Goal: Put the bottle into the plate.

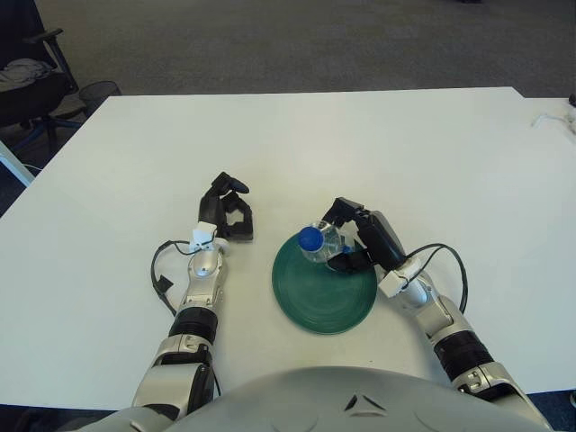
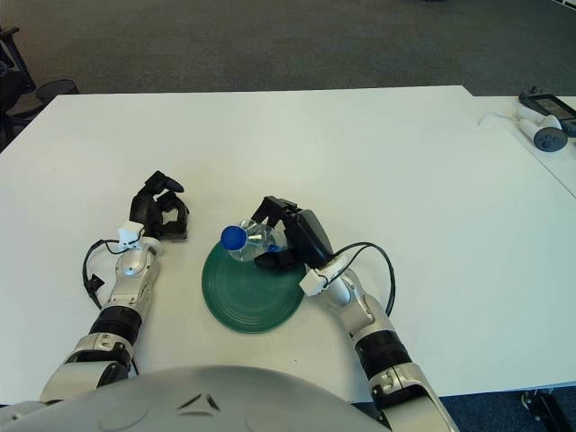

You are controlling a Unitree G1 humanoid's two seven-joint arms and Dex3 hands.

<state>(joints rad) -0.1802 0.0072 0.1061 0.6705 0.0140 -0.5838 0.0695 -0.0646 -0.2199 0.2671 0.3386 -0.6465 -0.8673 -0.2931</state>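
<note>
A small clear bottle point(image 1: 322, 241) with a blue cap point(image 1: 310, 238) is held tilted to the left over the far part of the dark green plate point(image 1: 315, 301). My right hand point(image 1: 353, 237) is shut on the bottle's body, reaching in over the plate's right rim. Whether the bottle touches the plate is hidden by the fingers. My left hand point(image 1: 226, 214) shows on the white table to the left of the plate, fingers curled, holding nothing.
The white table point(image 1: 297, 144) stretches far behind and to both sides of the plate. A black office chair point(image 1: 31, 81) stands off the table's far left corner. White and grey devices point(image 2: 538, 121) lie at the far right edge.
</note>
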